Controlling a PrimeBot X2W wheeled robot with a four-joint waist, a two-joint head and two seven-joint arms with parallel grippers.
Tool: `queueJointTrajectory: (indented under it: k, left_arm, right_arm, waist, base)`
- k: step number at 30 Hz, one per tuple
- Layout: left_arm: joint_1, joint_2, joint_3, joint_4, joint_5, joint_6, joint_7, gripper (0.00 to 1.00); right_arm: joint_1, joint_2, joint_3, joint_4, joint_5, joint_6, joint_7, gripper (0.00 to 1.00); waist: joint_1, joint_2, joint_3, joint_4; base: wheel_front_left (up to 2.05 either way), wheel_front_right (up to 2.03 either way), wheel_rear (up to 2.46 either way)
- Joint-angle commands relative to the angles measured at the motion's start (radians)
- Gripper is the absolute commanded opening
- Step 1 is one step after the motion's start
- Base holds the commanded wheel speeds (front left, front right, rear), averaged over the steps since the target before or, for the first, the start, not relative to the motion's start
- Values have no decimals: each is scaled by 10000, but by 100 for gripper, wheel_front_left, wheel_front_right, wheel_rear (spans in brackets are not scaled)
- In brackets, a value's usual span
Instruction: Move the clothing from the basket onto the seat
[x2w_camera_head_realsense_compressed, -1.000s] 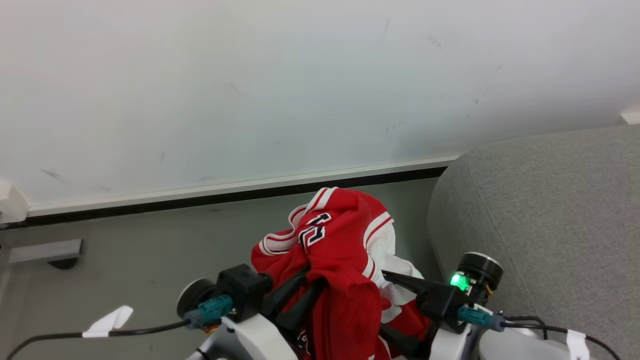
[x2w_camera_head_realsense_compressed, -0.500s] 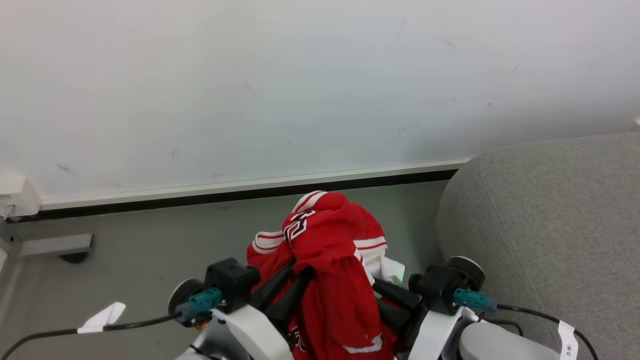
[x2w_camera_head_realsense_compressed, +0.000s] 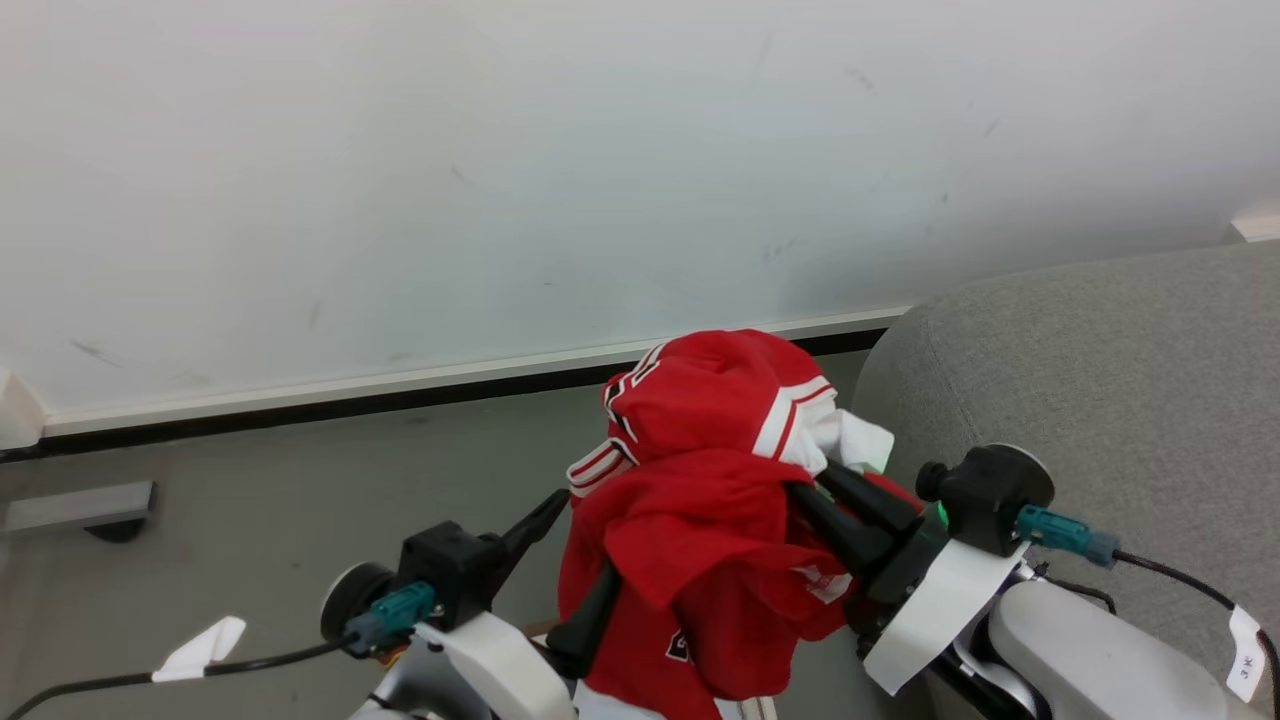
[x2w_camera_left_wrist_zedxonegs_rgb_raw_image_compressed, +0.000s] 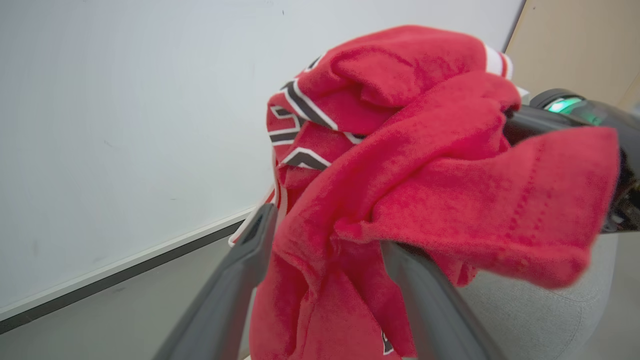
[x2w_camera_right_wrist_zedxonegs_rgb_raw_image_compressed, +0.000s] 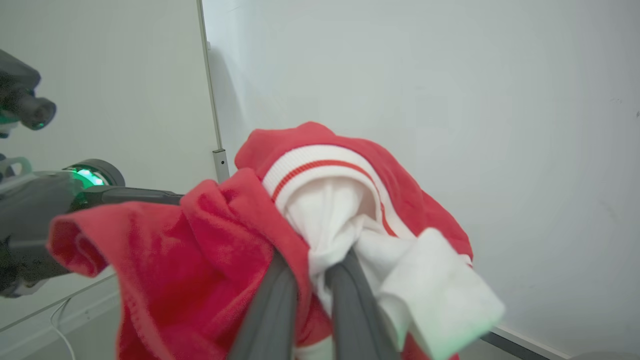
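Carrying step, I judge: the bright red soft garment with white stripes hangs just beside the large light grey upholstered seat; right gripper pinches its white trim; left gripper gapes wide, fabric draped across it; next — swing over the seat, release.

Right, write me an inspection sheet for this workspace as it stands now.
Surface: grey floor, under the arms.
Job's things: clothing bunched and lifted beside the seat, not yet laid on it.
Clutter: small grey block at the wall's foot.
Grippers: right gripper shut on the clothing's white part; left gripper open, cloth draped between its fingers.
Cables: left-wrist cable, black, white tag; right-wrist cable, the same.
Surroundings: white wall, pale skirting.
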Motion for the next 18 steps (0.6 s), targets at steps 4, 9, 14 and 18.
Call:
queueJointTrajectory:
  k: [4,9,14,18]
  left_arm:
    - [52,25,-21,83,60,57,-169,100]
    - [117,37,-68,133,118,114,-256,100]
    - [105,-61,-145,174,129,171,-333,100]
    - [118,-88,-236,194,138,160,-377,100]
  right_arm:
    - [63,-260,-479,-156,-121,-25,-48,0]
    - [150,-579,-983,-337,-241,-25,-47,0]
    - [296,-1009,-1314,-454,-330,-25,-47,0]
    - [364,-1259,-1615,-597,-354,-25,-47,0]
  waist:
    - [-1,0,27,-150]
    - [-1,0,56,-463]
    - [-1,0,87,-894]
    - [-1,0,157,-1358]
  base:
    - [0,0,0]
    - [0,0,0]
    - [0,0,0]
    - [0,0,0]
